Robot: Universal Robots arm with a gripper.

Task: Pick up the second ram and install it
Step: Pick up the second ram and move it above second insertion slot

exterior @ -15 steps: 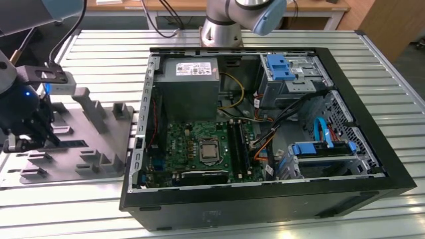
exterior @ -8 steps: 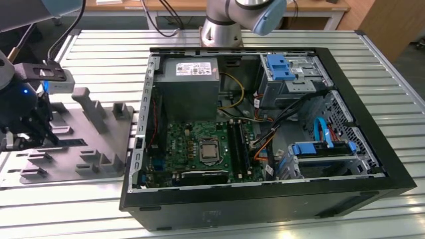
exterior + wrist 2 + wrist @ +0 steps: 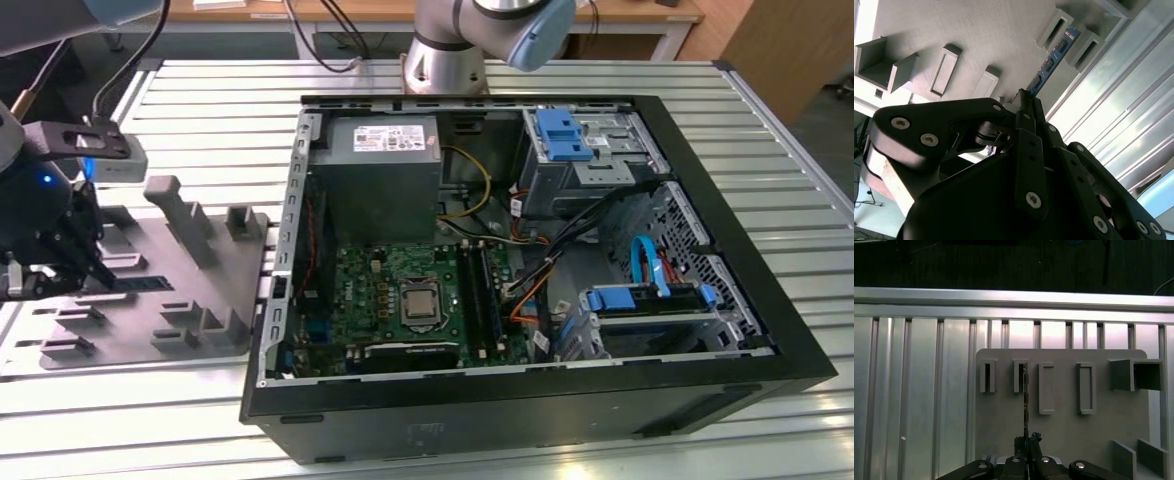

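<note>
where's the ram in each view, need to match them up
Exterior view: ram at the exterior view's left, over the plate, at the gripper.
Second wrist view: ram runs from the gripper's closed tips out over the plate, between two slots.
First wrist view: ram seen edge-on, from the gripper toward a plate slot.
Shared landmark: the grey slotted plate.

Bright overhead light is pouring onto the ribbed metal table (image 3: 200,110), glaring white off its slats in the second wrist view, where the gripper (image 3: 1025,97) is looming in black shadow. The computer case (image 3: 534,410) is throwing soft shadow across its own interior.
</note>
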